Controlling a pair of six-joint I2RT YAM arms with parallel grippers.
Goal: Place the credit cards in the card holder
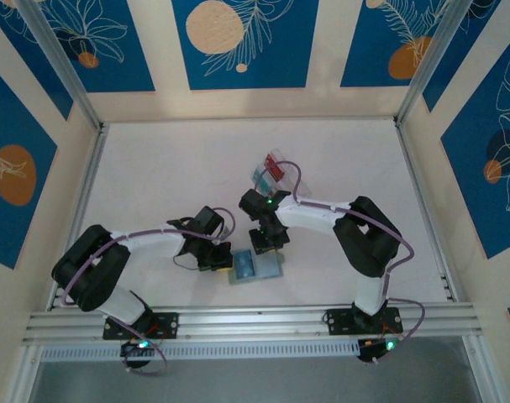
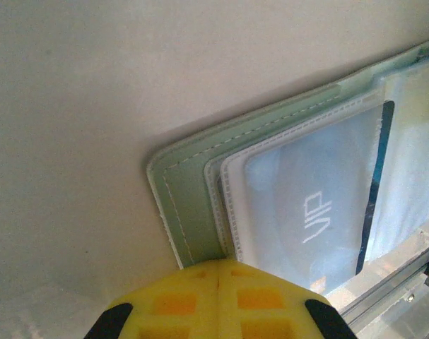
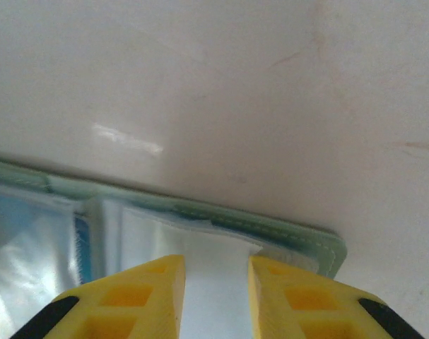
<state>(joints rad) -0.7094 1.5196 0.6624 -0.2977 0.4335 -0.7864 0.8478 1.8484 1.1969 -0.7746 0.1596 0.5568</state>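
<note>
Both arms were bent inward from the near rail, wrists angled down over the card holder (image 1: 256,269), which lay open flat on the table (image 1: 170,168) just ahead of the bases. The left gripper (image 2: 218,272) had its fingers together, tip at the holder's left edge; a grip on it was unclear. The right gripper (image 3: 215,263) had its fingers slightly apart, with a pale strip between them, card or sleeve not discernible. One credit card (image 2: 320,219), marked VIP, sat in a clear sleeve. Farther off stood a clear box (image 1: 280,164), contents blurred.

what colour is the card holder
The card holder is sage grey-green, pale stitching; best in left wrist view.
</note>
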